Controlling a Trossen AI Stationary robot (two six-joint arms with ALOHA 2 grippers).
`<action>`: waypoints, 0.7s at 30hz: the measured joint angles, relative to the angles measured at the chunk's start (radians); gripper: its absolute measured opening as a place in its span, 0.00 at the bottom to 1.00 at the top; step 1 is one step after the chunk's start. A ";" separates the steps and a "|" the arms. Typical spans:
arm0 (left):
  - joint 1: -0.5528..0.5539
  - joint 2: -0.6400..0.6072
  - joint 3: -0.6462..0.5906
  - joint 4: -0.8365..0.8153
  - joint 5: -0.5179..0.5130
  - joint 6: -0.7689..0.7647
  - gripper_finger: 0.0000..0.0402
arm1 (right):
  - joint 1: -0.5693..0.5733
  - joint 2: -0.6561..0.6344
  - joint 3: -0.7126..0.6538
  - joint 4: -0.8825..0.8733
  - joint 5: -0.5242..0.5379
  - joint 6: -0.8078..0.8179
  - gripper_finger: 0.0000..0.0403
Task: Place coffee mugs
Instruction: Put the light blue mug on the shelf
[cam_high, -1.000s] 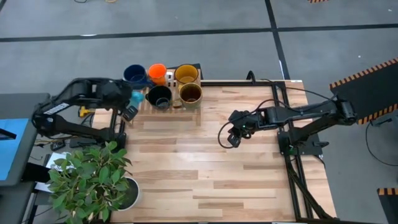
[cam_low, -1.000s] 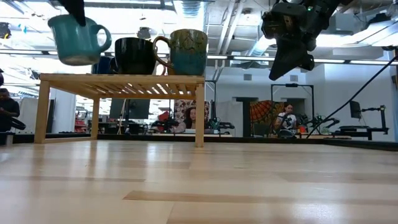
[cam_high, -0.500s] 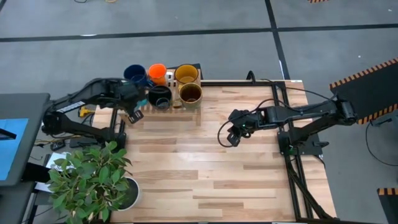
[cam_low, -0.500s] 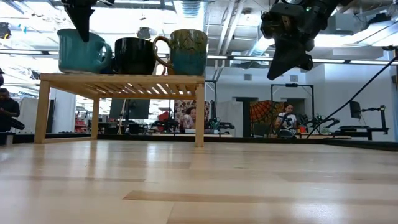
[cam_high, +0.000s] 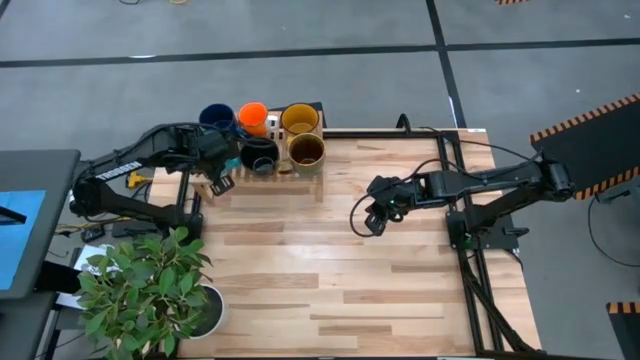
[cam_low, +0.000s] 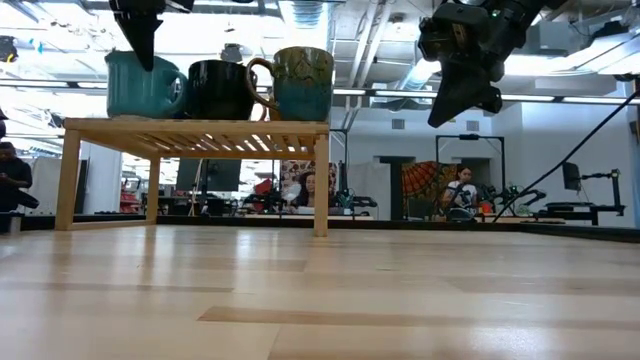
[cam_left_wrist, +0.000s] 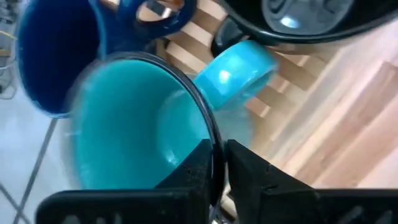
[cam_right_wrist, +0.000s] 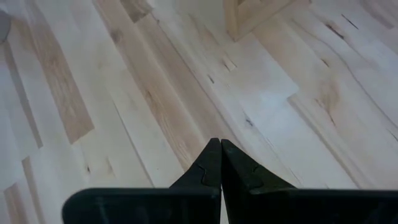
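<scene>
The teal mug (cam_low: 143, 86) stands upright at the left end of the wooden rack (cam_low: 195, 127), its handle (cam_left_wrist: 236, 71) beside the black mug (cam_low: 222, 90). My left gripper (cam_low: 140, 35) comes down onto the teal mug and is shut on its rim; from above, that arm hides the mug. The olive-brown mug (cam_high: 306, 150) and black mug (cam_high: 259, 154) fill the rack's near row. The dark blue (cam_high: 217, 118), orange (cam_high: 252, 115) and yellow (cam_high: 300, 119) mugs stand behind them. My right gripper (cam_high: 375, 222) hangs shut over the table's middle, touching nothing. My left gripper pinches the teal mug's rim (cam_left_wrist: 208, 134) on the side next to the handle. One finger (cam_left_wrist: 193, 171) is inside the cup and the other finger (cam_left_wrist: 249, 174) is outside. The fingers come from above, pointing down. The mug is upright with its base on the rack's slats.
A leafy plant (cam_high: 140, 290) in a white pot (cam_high: 208, 310) stands at the table's near left corner. Bare wooden tabletop (cam_high: 330, 270) stretches between the rack and my right gripper (cam_right_wrist: 217, 155). People and equipment show in the room behind the table.
My left gripper carried the teal mug from the air off the rack's left end down onto the rack. It then moved the mug along the slats toward the black mug. The mug went from lifted clear to standing on the rack.
</scene>
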 joint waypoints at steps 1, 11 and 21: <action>0.000 0.000 0.000 0.001 -0.007 0.002 0.08 | 0.000 0.000 0.000 0.000 0.000 0.000 0.05; 0.000 -0.001 0.000 0.008 -0.009 0.004 0.17 | 0.000 0.000 0.000 0.017 0.000 0.000 0.05; -0.005 -0.007 0.089 -0.013 0.165 -0.030 0.28 | 0.000 0.000 0.000 0.017 -0.001 0.000 0.05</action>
